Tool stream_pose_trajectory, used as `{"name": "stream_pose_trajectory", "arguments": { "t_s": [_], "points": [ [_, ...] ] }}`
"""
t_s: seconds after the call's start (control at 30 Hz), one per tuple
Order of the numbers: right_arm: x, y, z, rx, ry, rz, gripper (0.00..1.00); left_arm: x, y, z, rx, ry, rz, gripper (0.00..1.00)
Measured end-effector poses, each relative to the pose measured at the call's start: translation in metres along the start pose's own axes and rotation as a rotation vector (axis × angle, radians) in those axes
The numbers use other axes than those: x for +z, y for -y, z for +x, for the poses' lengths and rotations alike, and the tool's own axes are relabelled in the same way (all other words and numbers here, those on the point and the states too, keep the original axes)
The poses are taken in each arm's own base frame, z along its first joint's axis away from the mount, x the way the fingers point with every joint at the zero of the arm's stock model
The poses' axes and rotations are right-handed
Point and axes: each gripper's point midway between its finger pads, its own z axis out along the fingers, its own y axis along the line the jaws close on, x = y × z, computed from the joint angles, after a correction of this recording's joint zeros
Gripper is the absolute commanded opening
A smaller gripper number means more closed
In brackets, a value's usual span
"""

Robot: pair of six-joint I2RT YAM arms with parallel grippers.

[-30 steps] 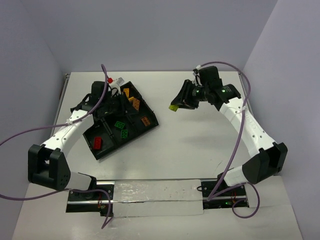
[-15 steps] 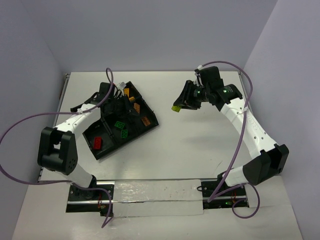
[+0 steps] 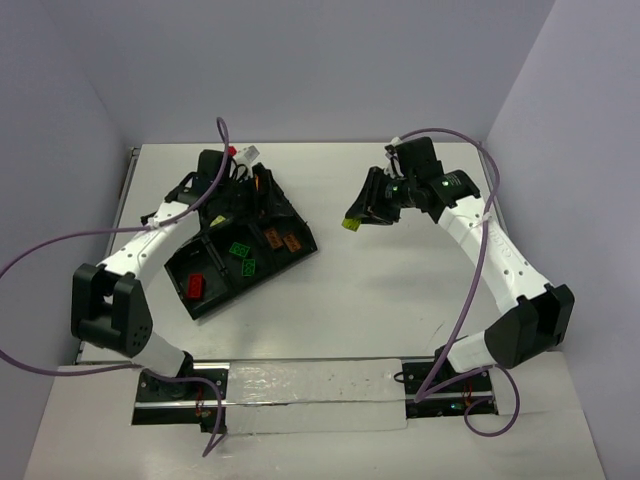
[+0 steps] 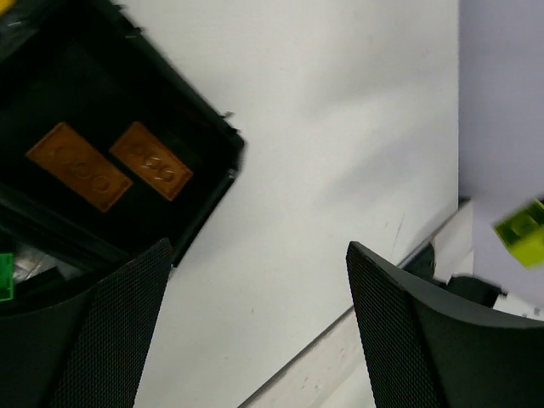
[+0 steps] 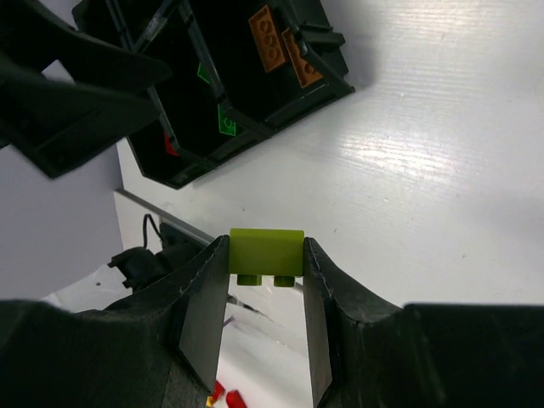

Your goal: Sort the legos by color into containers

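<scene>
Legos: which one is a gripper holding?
The yellow-green lego, clamped in the right gripper; orange legos, green legos and a red lego lie in the tray.

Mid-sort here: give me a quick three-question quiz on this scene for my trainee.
1. True or false: the right arm's jaws are shut on a small yellow-green plastic brick.
2. In the left wrist view, how many flat orange plastic bricks lie in the corner compartment of the black plastic tray?
3. The left arm's jaws are: A) shut on a brick, B) open and empty, C) shut on the tray wall.
Key: 1 true; 2 two; 3 B.
</scene>
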Motion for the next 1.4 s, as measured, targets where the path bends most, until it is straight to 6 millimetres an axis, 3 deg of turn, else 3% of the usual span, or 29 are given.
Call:
{"name": "stream_pose_trajectory", "arguments": {
  "t_s": [0.23,0.37,0.57,0.9,1.17,1.4],
  "points": [
    [0.004,-0.011,0.006,0.019,-0.047,-0.070,0.21,-0.022,0.081,0.020,0.258,0.015,0.243,0.91],
    [0.013,-0.018,0.015,0.071,-0.085,-0.144,0.21,-0.023,0.105,0.029,0.317,0.045,0.333,0.91],
    [0.026,-0.024,0.024,0.202,-0.120,-0.230,0.21,-0.026,0.114,0.025,0.311,0.104,0.383,0.94],
    [0.022,-0.046,0.011,0.254,-0.099,-0.332,0.21,-0.028,0.133,0.023,0.333,0.100,0.466,0.92],
    [0.019,-0.054,0.007,0.268,-0.098,-0.366,0.21,-0.018,0.140,0.034,0.338,0.052,0.477,0.81],
    [0.018,-0.058,0.006,0.271,-0.101,-0.381,0.21,-0.011,0.139,0.034,0.333,0.053,0.459,0.65]
  ]
}}
